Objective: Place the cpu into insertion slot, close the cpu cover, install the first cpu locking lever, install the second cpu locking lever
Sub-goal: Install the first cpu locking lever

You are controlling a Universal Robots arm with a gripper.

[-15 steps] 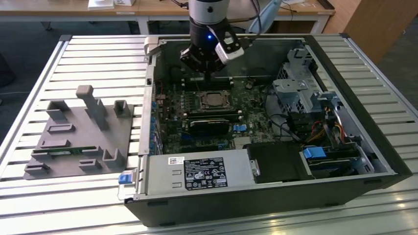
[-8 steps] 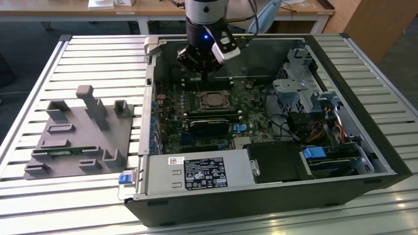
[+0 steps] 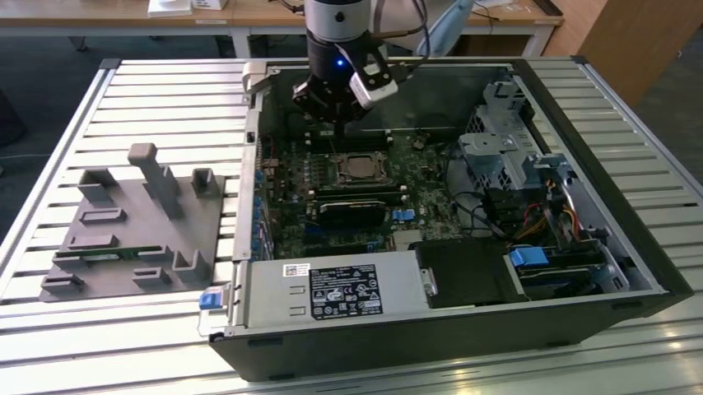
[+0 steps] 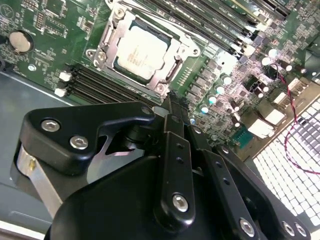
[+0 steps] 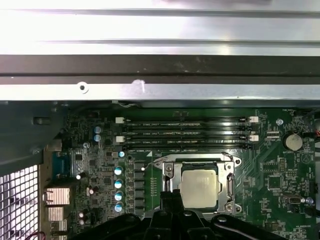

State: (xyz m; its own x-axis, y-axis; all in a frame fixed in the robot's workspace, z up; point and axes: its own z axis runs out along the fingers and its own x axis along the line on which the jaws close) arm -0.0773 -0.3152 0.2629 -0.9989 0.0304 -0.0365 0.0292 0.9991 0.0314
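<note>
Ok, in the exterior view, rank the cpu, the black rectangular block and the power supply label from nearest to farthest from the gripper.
1. The cpu, close by the gripper.
2. The black rectangular block, just camera-side of the cpu.
3. The power supply label, at the camera-side wall of the case.

Matt grey metal cpu (image 4: pixel 139 52); shiny metal cpu cover (image 4: pixel 103 42).

Square silver-grey cpu (image 4: pixel 140 52) seated flat in insertion slot (image 5: pixel 223 186), silver cpu cover (image 4: pixel 106 39) lying closed around it
</note>
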